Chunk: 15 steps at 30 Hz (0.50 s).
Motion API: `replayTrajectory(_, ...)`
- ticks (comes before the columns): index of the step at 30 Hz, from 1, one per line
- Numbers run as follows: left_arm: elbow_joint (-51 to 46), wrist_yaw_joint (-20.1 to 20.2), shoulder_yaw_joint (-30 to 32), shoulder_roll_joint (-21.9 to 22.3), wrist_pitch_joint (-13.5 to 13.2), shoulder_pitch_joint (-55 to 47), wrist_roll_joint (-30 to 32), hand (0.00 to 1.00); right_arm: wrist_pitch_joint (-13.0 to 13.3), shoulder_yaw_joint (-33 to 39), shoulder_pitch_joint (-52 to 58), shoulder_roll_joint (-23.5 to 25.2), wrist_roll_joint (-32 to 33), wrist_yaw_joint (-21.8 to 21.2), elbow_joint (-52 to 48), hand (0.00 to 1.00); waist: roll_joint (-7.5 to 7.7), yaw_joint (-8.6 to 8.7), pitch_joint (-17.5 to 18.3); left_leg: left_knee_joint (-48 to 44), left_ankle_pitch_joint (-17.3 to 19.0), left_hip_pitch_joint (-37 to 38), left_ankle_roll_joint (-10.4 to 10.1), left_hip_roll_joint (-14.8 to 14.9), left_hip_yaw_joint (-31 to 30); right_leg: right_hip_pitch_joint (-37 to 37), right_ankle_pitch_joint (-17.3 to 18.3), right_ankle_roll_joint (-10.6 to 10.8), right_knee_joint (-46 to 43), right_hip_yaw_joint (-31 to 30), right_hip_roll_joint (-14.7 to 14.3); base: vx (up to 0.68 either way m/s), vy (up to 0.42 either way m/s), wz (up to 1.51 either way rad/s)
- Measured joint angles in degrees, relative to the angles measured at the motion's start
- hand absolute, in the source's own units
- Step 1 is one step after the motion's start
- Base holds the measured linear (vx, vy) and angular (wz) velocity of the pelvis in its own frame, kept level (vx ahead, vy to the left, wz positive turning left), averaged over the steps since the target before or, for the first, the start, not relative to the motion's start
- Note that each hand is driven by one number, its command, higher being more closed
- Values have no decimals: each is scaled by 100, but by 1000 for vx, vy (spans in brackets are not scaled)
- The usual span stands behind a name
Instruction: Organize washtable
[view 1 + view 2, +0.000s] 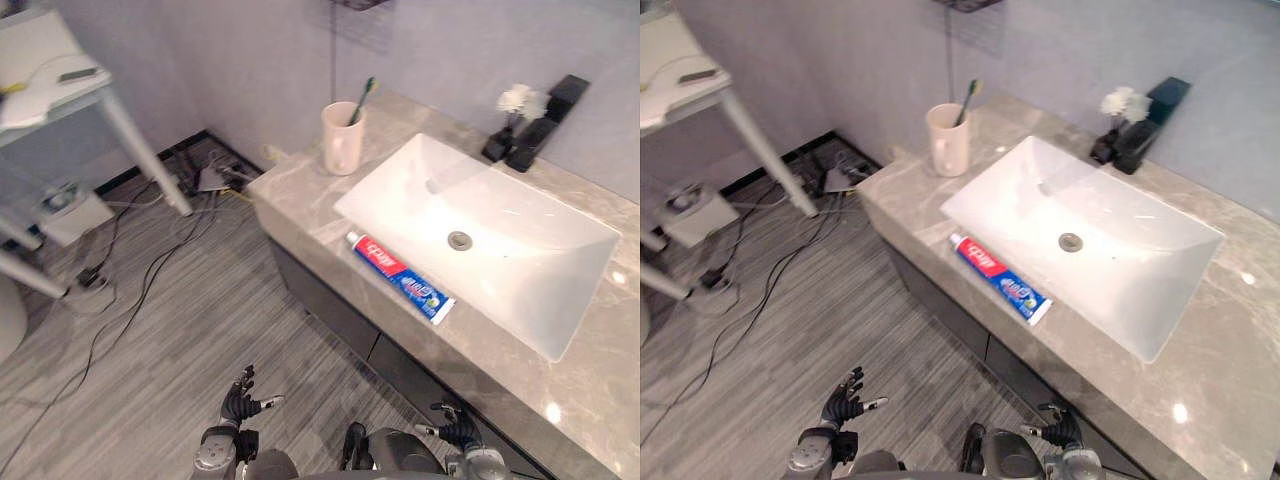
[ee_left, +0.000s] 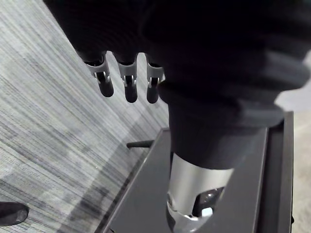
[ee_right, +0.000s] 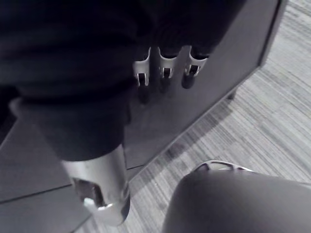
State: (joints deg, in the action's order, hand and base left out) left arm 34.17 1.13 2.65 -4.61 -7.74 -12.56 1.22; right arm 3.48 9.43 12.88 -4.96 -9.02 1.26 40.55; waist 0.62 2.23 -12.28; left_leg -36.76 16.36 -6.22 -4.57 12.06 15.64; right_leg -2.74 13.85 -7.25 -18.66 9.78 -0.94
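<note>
Task not begun: left hand [image 1: 240, 402] and right hand [image 1: 456, 430] hang low, fingers loosely straight, empty; the toothpaste tube [image 1: 400, 277] lies on the worktop [image 1: 296, 192] beside the sink [image 1: 520, 270]; next, probably a reach up to grasp it

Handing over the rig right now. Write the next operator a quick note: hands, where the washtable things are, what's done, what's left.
Left hand: open, empty, low over the floor in front of the counter.
Right hand: open, empty, low by the cabinet front.
Toothpaste tube lies flat on the counter, between its front edge and the sink.
Cup stands at the counter's left end, toothbrush leaning in it.
Done: nothing visibly handled.
Left: probably the tube, likely into the cup.
</note>
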Motion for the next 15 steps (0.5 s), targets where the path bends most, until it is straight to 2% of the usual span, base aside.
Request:
replayTrajectory(2,-2,-8,-4,37,-3,27,-4,0,4,113,-11,6,0,10,9,0,51,7,-26,1076,-57,-119,-96,-341,-886,123,-14,156,82,-446,8,216,196,-118)
replayTrajectory(3,-12,-18,-6,55,-17,38,-12,0,6,133,-13,-9,0,18,4,0,-1,2,1,1625,-169,-91,-193,-491,-1360,136,18,277,89,-671,-7,200,250,-131)
replayTrajectory(4,-11,-21,-26,100,-21,27,-15,0,11,125,48,-62,0,22,-55,0,-84,7,49,1981,-539,-95,-262,-514,-1656,143,116,452,5,-911,-80,212,299,-142)
replayTrajectory(5,6,-33,-22,102,-18,2,-13,0,-1,124,83,-16,-3,23,-71,0,-106,-4,116,1857,-752,20,-150,-528,-1505,166,234,627,-143,-1203,-40,225,324,-111)
replayTrajectory(8,-41,-26,-44,83,-34,51,-12,0,13,45,266,164,-8,4,-318,0,135,9,260,1855,-465,141,115,-734,-982,85,358,886,-203,-1629,237,252,382,-74)
replayTrajectory(9,-41,-23,-47,72,-31,37,-12,0,12,8,264,182,-8,5,-318,0,178,5,287,1839,-411,153,157,-768,-870,42,379,943,-253,-1686,298,181,270,-85)
replayTrajectory(10,-35,-14,-57,46,-17,10,-13,0,9,-90,236,200,-10,2,-318,0,211,-5,293,1864,-323,258,236,-804,-617,-67,384,1103,-441,-1749,373,143,217,-100)
replayTrajectory(11,-32,-13,-73,7,-14,-30,-14,0,8,-149,123,233,-17,-8,-314,0,192,-31,282,1917,-281,412,295,-806,-354,-211,338,1330,-698,-1649,445,119,189,-101)
replayTrajectory(12,-27,-13,-79,-24,-14,-57,-13,0,1,-158,77,263,-19,-11,-304,0,185,-20,279,1971,-278,502,304,-806,-222,-286,300,1402,-835,-1512,504,79,164,-96)
replayTrajectory(13,-12,-19,-79,-63,-14,-54,-14,0,-26,-147,-15,282,-17,-12,-236,0,144,-6,259,2106,-288,717,323,-805,-18,-371,222,1535,-1004,-1045,635,71,141,-81)
replayTrajectory(14,7,-28,-85,-99,-14,-55,-15,0,-20,-153,-55,246,-27,-17,-152,0,72,-8,221,2230,-291,886,329,-810,163,-414,209,1536,-1009,-424,821,73,128,-77)
replayTrajectory(15,30,-79,-58,-141,12,-54,-30,0,-21,-162,-122,235,-56,-20,-114,0,91,-9,232,2286,-291,951,330,-810,243,-415,187,1500,-977,-112,910,61,80,-69)
